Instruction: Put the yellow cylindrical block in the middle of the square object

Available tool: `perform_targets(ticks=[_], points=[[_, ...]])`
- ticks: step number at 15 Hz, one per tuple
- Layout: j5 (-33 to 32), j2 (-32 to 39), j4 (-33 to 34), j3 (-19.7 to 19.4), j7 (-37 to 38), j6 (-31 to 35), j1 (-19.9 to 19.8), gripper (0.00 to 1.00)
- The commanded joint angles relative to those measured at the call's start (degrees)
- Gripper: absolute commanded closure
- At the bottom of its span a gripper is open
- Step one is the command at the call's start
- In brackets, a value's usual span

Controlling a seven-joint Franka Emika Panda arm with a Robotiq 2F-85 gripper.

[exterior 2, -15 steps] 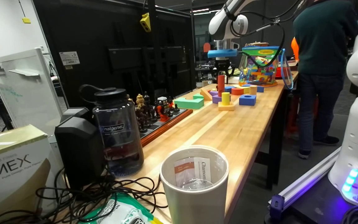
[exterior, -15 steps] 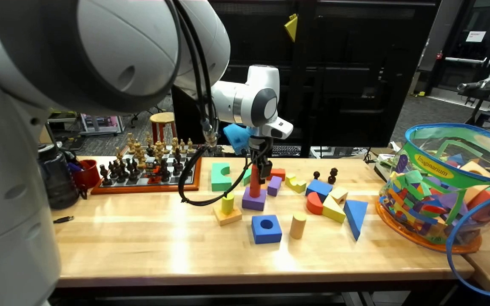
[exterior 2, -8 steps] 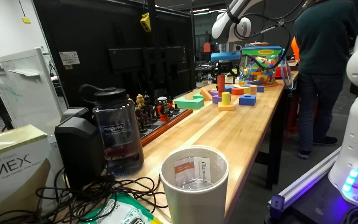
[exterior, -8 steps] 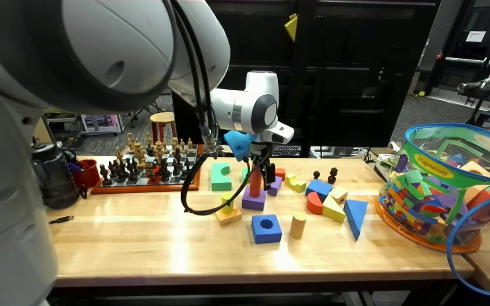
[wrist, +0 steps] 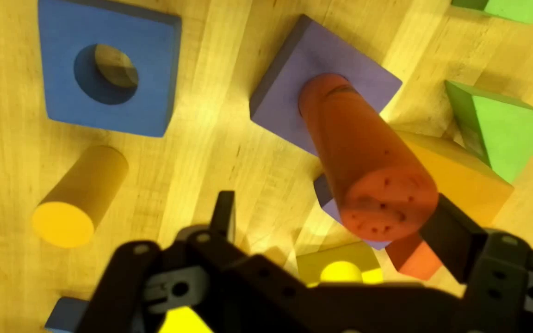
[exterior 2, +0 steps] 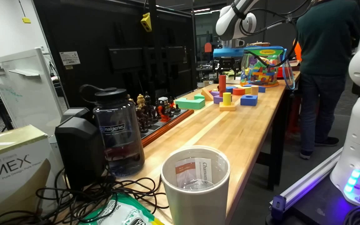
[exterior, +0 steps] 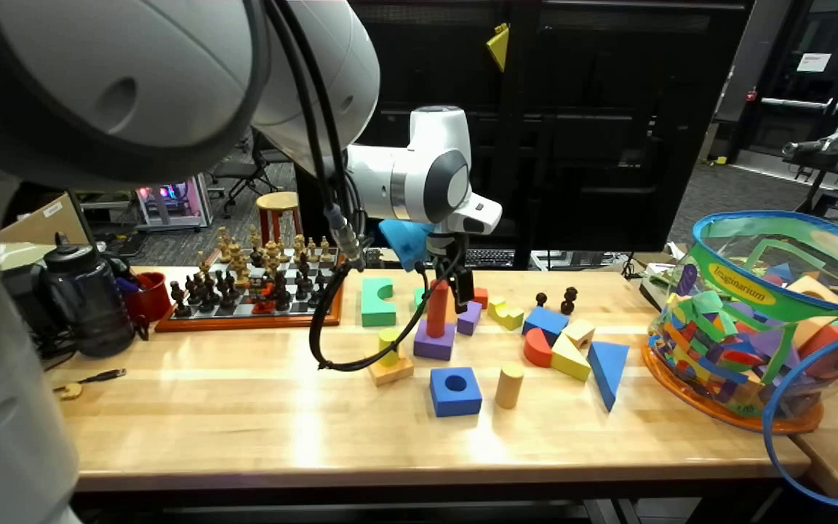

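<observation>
Now that your claw (wrist: 336, 203) hangs spread: nothing is pinched; the tall red cylindrical block (wrist: 368, 152) shows between its fingers (wrist: 454, 238), contact uncertain.
Claw, last second: slid sideways and looks wider.
Short yellow cylindrical block (exterior 2: 227, 99): undisturbed, upright, apart from the claw, about central on a flat tan square block (exterior 2: 227, 108), so your task appears met.
Blue square block (wrist: 153, 83): worktop (wrist: 211, 115) shows through its round hole; should your order mean this one, placement remains outstanding.
</observation>
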Motion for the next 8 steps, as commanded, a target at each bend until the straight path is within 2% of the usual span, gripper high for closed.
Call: perform_targets(ticks=[1, 8], points=[[-1.10, -4.94, -3.07, -0.09, -0.22, 2.52, 0.61, 0.00], [-1.45, -13.01, -7.24, 0.94, -0.42, 10.03, -0.29, 0.00]])
